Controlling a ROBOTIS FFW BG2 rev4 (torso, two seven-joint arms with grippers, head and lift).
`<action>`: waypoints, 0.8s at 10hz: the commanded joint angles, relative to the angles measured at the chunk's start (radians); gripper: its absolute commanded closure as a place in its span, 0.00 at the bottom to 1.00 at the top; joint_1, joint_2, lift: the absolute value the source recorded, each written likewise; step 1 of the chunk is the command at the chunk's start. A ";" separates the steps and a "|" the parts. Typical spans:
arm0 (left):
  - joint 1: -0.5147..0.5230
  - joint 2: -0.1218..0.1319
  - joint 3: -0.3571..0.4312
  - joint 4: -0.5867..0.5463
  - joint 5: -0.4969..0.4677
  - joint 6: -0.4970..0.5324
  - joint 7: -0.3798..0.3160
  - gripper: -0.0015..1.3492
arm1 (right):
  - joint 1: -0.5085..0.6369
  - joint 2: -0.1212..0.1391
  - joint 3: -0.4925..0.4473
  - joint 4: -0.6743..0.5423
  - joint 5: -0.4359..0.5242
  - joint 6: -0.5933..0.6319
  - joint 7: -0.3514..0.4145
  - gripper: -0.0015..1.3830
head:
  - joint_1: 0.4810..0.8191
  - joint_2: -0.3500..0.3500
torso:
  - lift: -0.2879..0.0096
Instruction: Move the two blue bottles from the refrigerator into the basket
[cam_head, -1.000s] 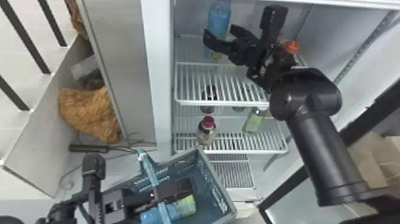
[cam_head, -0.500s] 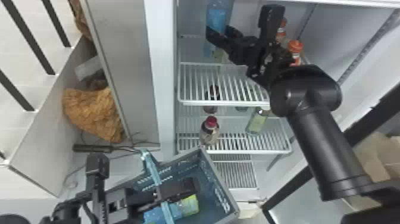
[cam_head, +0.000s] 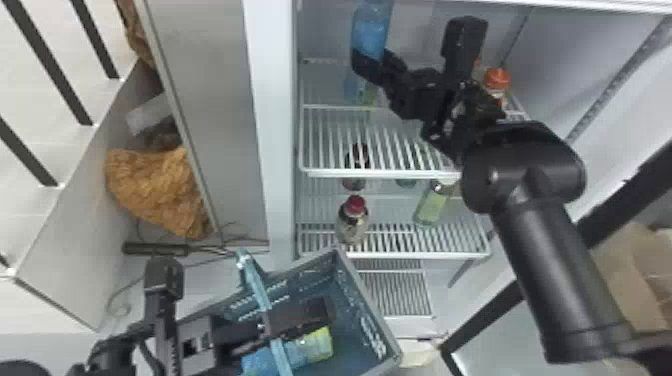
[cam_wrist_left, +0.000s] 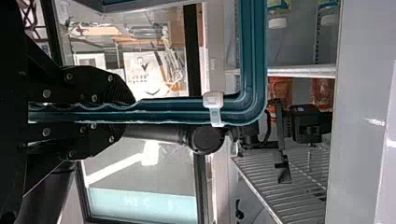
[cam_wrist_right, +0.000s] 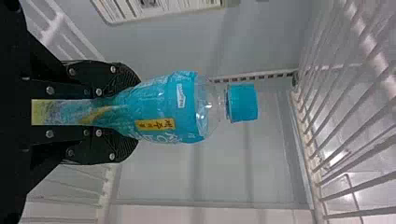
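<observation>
Snugly, right claw (cam_head: 377, 61) around blue bottle (cam_head: 370, 31), yellow-patched label (cam_wrist_right: 161, 109)

A pale, brightly lit room around an open white refrigerator (cam_head: 279, 150).
In the head view, a pale surface marked with thin lines (cam_head: 30, 165) lies at the far left, crossed by dark bars (cam_head: 40, 45). A grey panel (cam_head: 210, 100) stands beside the refrigerator, with a crumpled tawny bundle (cam_head: 155, 187) on its other side; below them, a dark rod (cam_head: 155, 248) and thin cables lie on the light floor (cam_head: 200, 295). White wire shelves (cam_head: 380, 173) span the pale interior. At the right, a dark frame (cam_head: 480, 320) runs diagonally near tan, box-like shapes (cam_head: 625, 280). The left wrist view shows dark-edged glass (cam_wrist_left: 140, 172) and strong light beyond.
</observation>
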 joint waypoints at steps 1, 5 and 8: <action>0.000 0.000 -0.002 0.000 0.000 0.000 0.000 0.89 | 0.052 -0.004 -0.016 -0.084 -0.003 0.010 0.006 0.92 | 0.63 0.34 | 0.93; 0.003 0.000 -0.006 0.000 0.000 -0.002 0.002 0.89 | 0.194 -0.018 -0.032 -0.298 -0.015 0.049 0.039 0.92 | 0.63 0.35 | 0.93; 0.005 0.000 -0.006 0.000 0.000 -0.002 0.000 0.89 | 0.293 -0.028 -0.032 -0.448 -0.027 0.106 0.062 0.92 | 0.63 0.36 | 0.93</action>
